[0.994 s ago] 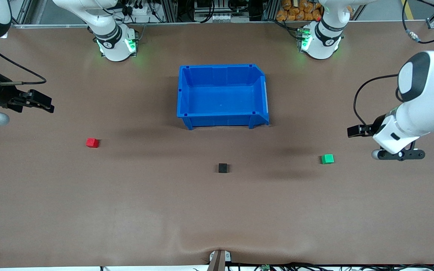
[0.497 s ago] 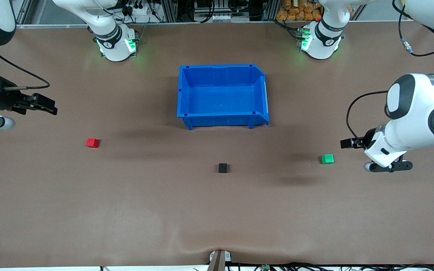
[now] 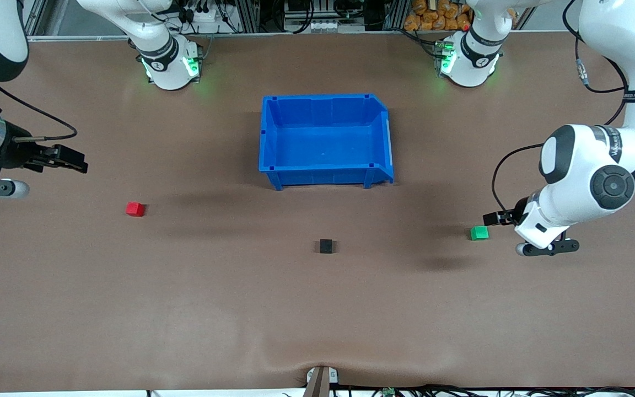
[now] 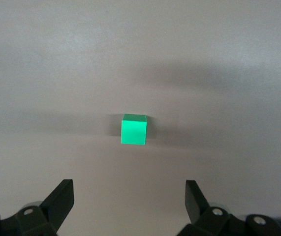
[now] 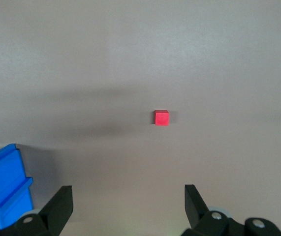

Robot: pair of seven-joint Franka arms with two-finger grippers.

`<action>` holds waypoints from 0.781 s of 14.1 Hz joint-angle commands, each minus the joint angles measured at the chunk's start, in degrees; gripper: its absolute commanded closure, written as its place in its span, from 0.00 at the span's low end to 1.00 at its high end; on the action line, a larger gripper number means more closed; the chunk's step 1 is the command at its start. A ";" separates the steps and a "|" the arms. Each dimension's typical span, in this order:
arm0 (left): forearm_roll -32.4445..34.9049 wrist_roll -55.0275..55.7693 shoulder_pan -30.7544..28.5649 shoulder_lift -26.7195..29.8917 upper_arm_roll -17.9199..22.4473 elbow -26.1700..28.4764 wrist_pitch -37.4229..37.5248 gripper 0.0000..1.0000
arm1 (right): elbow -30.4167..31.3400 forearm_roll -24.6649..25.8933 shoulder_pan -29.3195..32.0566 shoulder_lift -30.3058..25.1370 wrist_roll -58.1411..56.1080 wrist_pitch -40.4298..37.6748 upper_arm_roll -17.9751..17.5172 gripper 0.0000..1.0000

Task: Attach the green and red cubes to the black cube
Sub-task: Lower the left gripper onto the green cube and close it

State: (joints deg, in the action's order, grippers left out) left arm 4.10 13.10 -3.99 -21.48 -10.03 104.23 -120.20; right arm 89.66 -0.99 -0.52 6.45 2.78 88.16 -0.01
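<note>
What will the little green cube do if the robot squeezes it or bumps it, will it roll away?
The small green cube probably won't roll: it sits flat on the brown table mat on a square face, so a bump would likely slide it. Its sharp edges look stiff, so it should keep its shape. The left tool, open above it, probably lifts it easily, since it looks small.

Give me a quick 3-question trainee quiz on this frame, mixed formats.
1. True or false: the green cube already touches the black cube.
2. Which cube is the left gripper lined up on? A) red B) green C) black
3. Fill in: the red cube lies toward the ____ arm's end of the table.

Key
1. False. Both sit apart on the mat, nearer the front camera than the blue bin.
2. B. Its jaws are open.
3. Right. The right gripper, jaws open, faces it.
</note>
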 commanded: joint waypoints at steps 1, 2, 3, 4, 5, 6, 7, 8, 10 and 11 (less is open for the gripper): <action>-0.32 2.62 -0.23 0.21 -0.08 1.76 -2.32 0.00 | 0.07 -0.24 0.87 0.49 0.30 0.08 -0.07 0.00; -0.32 3.42 -0.23 -0.57 -0.08 1.50 -3.10 0.00 | 0.07 -0.24 1.14 0.93 0.39 0.00 -0.07 0.00; -0.32 3.60 0.04 -1.54 0.01 1.15 -4.41 0.00 | 0.07 -0.24 1.40 1.11 0.39 0.08 -0.07 0.00; 0.03 3.60 0.04 -2.85 0.10 0.80 -5.65 0.00 | 0.07 -0.24 1.49 1.19 0.39 0.08 -0.07 0.00; 1.43 3.51 -0.31 -3.82 0.10 0.71 -7.05 0.00 | 0.07 -0.24 1.58 1.37 0.30 0.08 -0.07 0.00; 3.27 3.43 -0.40 -4.36 0.10 0.80 -7.67 0.00 | 0.07 -0.33 1.75 1.63 0.39 0.08 0.01 0.00; 5.03 3.08 -0.40 -4.97 0.01 0.80 -7.77 0.00 | 0.07 -0.24 1.75 2.07 0.30 0.08 0.01 0.00; 6.00 3.07 -0.23 -5.59 0.01 0.71 -7.77 0.00 | 0.07 -0.24 1.75 2.34 0.30 0.17 0.01 0.00; 6.10 3.07 -0.14 -6.99 -0.16 0.71 -8.29 0.00 | 0.07 -0.24 1.84 2.95 0.39 0.43 0.01 0.00; 6.10 3.16 -0.05 -7.43 -0.17 0.80 -8.82 0.00 | 0.07 -0.24 2.10 3.21 0.30 0.78 0.01 0.00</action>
State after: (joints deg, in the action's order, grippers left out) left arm 8.97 15.81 -4.03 -27.94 -9.91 105.36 -127.93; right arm 89.72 -0.99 0.52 9.23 2.81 88.29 0.47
